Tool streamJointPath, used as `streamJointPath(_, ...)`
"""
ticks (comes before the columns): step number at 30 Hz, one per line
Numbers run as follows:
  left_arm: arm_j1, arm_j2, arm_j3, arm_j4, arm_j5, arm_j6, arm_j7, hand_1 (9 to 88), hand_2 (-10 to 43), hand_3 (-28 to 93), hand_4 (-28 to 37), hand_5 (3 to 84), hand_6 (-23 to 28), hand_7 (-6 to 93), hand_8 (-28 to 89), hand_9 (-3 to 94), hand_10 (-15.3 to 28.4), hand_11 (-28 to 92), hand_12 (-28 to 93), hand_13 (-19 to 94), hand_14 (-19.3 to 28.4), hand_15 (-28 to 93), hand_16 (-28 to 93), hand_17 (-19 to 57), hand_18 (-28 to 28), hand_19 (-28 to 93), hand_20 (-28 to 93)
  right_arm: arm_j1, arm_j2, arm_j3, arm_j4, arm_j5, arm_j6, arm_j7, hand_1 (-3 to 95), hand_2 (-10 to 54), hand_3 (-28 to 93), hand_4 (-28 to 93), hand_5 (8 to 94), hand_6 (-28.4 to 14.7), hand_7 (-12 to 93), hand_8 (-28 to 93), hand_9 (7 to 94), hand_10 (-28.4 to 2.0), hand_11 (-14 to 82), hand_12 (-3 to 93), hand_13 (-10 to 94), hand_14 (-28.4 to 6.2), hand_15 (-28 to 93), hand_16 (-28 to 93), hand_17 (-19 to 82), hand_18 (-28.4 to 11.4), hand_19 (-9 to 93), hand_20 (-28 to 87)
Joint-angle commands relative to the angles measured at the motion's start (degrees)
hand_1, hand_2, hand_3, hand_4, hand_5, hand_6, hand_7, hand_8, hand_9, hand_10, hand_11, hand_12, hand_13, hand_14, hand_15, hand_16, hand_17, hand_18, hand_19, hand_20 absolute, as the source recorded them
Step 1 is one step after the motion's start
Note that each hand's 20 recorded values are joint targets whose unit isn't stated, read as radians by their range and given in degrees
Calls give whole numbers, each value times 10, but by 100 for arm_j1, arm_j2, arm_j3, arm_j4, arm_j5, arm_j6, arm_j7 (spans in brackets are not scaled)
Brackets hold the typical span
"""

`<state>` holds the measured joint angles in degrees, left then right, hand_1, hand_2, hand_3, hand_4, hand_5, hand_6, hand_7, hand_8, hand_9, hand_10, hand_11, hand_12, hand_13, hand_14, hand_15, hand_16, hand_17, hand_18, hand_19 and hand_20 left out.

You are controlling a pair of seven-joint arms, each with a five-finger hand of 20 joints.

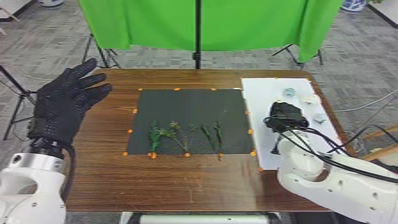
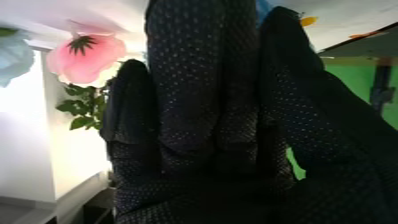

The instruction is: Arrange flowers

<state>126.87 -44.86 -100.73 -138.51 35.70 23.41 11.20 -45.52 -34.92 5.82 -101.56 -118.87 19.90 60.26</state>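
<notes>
Head view: green stems (image 1: 173,132) on a dark mat (image 1: 178,105).
Left robot hand (image 1: 67,102) spread, right robot hand (image 1: 286,114) over a white sheet (image 1: 258,95); right wrist view: its fingers curled near a pink flower (image 2: 87,57).

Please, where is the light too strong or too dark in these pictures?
Right wrist view: strong white glare beside the green leaves, under the pink flower; the right hand looks nearly black. Head view: more even light, white sheet brightest.
</notes>
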Motion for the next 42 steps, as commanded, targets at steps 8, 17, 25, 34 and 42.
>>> streamJointPath(8,159,96,-108,-42,-34,80,134,216,123,753,-283,360,107,132,-90,304,205,291,94,236,275,562,-121,-74,249,662,60,1046,-290,-810,-285,-1017,1244,10,540,-95,697,-283,859,29,196,26,937,-53,215,244,901,-29,448,215,512,-158,932,196)
streamJointPath(17,188,116,-285,-100,-321,90,371,215,122,752,-283,359,107,133,-90,304,205,293,96,237,276,562,-121,-74,248,662,60,2127,-1910,-1418,-151,-261,1163,-850,536,-95,710,-283,860,27,196,31,937,-56,224,239,900,-30,451,217,511,-161,932,215)
streamJointPath(25,-391,305,-176,-8,-288,36,411,212,121,750,-283,359,106,133,-90,307,206,295,96,243,279,566,-121,-62,255,693,76,2244,-3052,-1491,368,332,685,-1296,530,-95,717,-283,857,28,198,34,937,-59,233,240,899,-33,457,219,506,-167,932,228)
streamJointPath(34,-1055,437,222,154,-343,16,572,210,120,752,-283,357,105,133,-90,308,207,295,96,243,279,567,-121,-60,255,697,82,2816,-3949,-2398,724,856,546,-1249,530,-95,714,-283,854,28,200,34,937,-59,246,236,895,-32,472,223,497,-172,932,248)
streamJointPath(42,-1538,722,660,154,-443,340,797,210,120,752,-283,358,106,132,-90,309,206,294,96,244,278,567,-121,-60,255,696,85,4011,-4966,-3800,1043,1087,1198,-1200,522,-95,712,-283,851,32,199,28,937,-60,261,229,893,-35,484,224,492,-176,932,265)
